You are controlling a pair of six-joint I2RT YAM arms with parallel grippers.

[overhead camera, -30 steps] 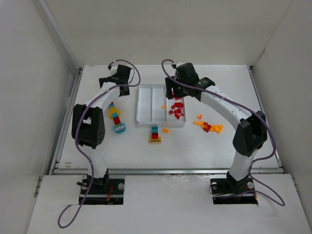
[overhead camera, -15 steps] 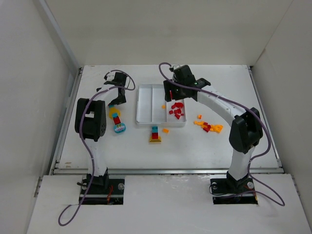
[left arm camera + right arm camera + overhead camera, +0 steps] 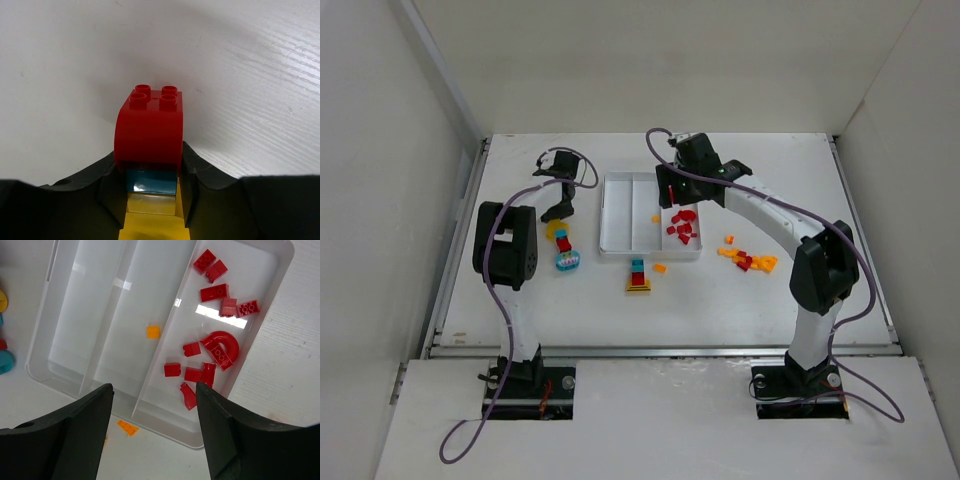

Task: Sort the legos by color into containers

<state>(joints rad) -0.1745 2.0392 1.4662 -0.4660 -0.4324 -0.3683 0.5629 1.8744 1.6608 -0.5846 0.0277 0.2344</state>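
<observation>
My left gripper (image 3: pixel 151 167) is shut on the end of a stacked lego clump, its fingers pressing both sides of a red arched brick (image 3: pixel 149 130) with a teal brick (image 3: pixel 151 180) and a yellow one (image 3: pixel 149 212) behind it. From above, that clump (image 3: pixel 561 243) lies left of the white tray (image 3: pixel 603 215) with the left gripper (image 3: pixel 560 210) on its far end. My right gripper (image 3: pixel 154 387) hangs open and empty over the tray (image 3: pixel 280 270). Several red legos (image 3: pixel 220 347) lie in the right compartment, and one orange piece (image 3: pixel 153 331) lies in the middle one.
A red, teal and yellow clump (image 3: pixel 639 278) stands in front of the tray beside a loose orange piece (image 3: pixel 660 267). Orange and red legos (image 3: pixel 748 259) are scattered right of the tray. White walls enclose the table on three sides.
My left gripper swung down onto the far end of the clump left of the tray and closed on it. The right gripper dipped slightly over the tray and stayed open.
</observation>
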